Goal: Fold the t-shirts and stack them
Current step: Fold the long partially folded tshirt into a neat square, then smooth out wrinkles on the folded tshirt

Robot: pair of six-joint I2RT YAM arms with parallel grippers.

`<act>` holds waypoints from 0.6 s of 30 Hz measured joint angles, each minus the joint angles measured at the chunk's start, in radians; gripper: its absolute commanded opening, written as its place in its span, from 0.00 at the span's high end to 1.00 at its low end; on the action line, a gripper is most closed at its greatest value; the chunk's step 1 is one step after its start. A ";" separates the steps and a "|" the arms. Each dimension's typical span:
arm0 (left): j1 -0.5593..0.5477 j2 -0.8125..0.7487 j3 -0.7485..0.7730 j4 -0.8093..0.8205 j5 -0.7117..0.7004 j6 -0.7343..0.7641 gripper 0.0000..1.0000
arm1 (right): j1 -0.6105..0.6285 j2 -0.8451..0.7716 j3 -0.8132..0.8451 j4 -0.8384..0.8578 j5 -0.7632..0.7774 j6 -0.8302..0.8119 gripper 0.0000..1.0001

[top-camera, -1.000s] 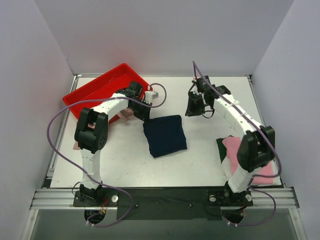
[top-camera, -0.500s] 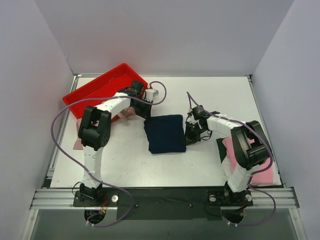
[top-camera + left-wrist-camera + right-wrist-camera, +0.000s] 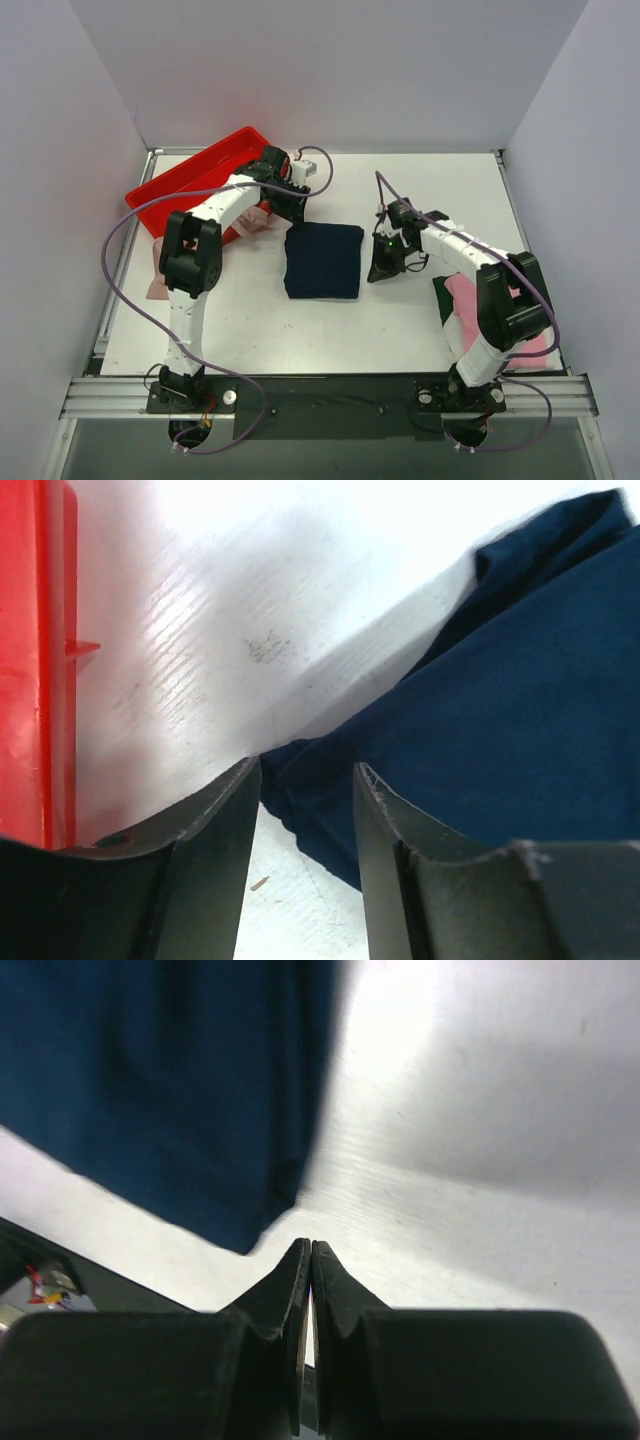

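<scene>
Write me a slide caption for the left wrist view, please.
Open left gripper frames a corner of the navy shirt, red tray at the image's left edge.

Overhead: bright, even, sharp; shadows short and soft.
Left wrist: strong glare on table (image 3: 300, 570); foreground dark, blurred.
Right wrist: table washed out at upper right; navy t-shirt (image 3: 170, 1080) soft, out of focus.

- The top view looks down from high above and behind the arm bases, far enough to take in the whole table (image 3: 400, 190)
- The left wrist view sits low and close, looking past the left gripper (image 3: 305, 770) at the navy t-shirt (image 3: 520, 710) and the red tray (image 3: 30, 660) wall
- The right wrist view, equally close, looks past the right gripper (image 3: 306, 1250) at the same shirt's corner
- All three share that shirt
</scene>
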 measured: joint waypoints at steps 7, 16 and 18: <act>-0.009 -0.068 0.039 -0.043 0.070 0.023 0.73 | -0.012 0.051 0.335 -0.028 -0.002 -0.010 1.00; -0.103 -0.353 -0.319 -0.047 0.142 0.026 0.78 | -0.021 0.412 0.590 -0.006 0.000 0.031 1.00; -0.145 -0.364 -0.412 -0.036 0.140 0.036 0.78 | -0.025 0.480 0.628 -0.012 0.001 0.050 1.00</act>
